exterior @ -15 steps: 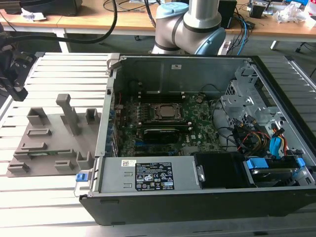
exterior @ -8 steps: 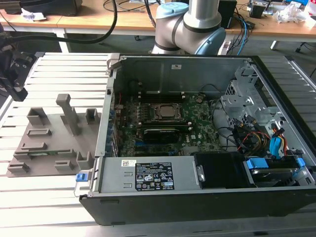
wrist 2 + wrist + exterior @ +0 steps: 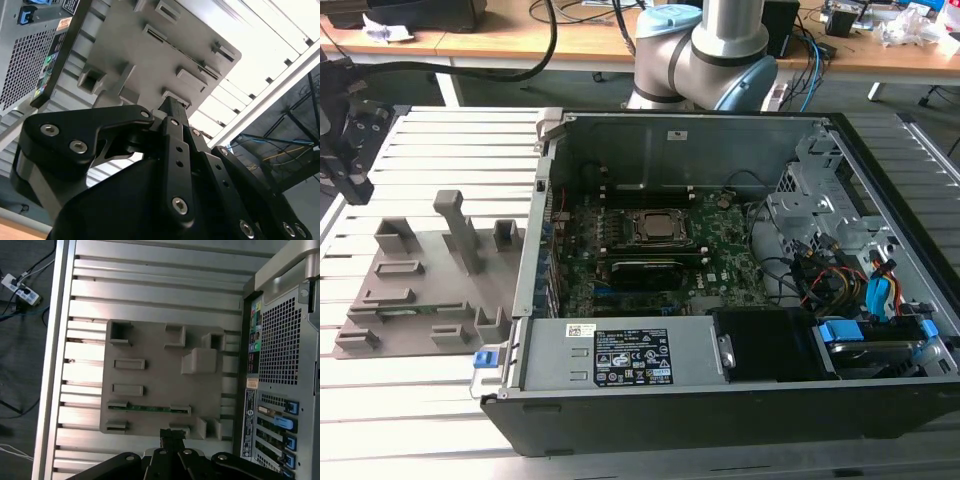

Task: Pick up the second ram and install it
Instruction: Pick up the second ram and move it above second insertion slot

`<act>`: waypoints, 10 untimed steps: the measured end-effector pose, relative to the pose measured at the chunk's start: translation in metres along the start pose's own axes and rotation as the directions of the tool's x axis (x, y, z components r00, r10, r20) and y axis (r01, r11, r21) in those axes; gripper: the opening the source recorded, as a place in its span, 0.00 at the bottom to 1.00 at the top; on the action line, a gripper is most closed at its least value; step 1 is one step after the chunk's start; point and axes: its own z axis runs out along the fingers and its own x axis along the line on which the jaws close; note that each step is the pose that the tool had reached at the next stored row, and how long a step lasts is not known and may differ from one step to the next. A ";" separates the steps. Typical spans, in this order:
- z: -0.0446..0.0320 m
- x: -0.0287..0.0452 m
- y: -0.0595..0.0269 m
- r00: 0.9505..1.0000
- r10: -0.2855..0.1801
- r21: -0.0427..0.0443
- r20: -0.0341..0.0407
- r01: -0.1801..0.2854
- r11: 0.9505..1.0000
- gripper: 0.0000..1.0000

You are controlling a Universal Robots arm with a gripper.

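Green and very thin, the second ram point(image 3: 148, 408) stands on its long edge in the grey holder tray point(image 3: 150, 340), a narrow strip whose two ends meet small grey blocks; its chips are too small to make out. In the exterior view the tray sits on the slatted metal table point(image 3: 430, 130) at the lower left of the frame, just beside the open computer case point(image 3: 720, 400), with the stick near the tray's front edge. The black gripper point(image 3: 172, 434) hangs at the upper left of that frame, pointing down at the tray. In the first wrist view its fingers point(image 3: 167, 436) look pressed together with nothing between them, over the tray's edge, near the ram but apart from it.
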 end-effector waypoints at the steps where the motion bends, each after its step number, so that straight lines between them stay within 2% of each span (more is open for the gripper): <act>1: 0.0000 0.0000 0.0000 1.000 -0.010 0.000 0.000 0.010 1.000 0.11; 3: 0.0000 0.0000 0.0000 1.000 -0.024 -0.001 -0.001 0.024 1.000 0.11; 10: 0.0000 0.0000 -0.0002 1.000 -0.030 -0.001 -0.001 0.030 1.000 0.11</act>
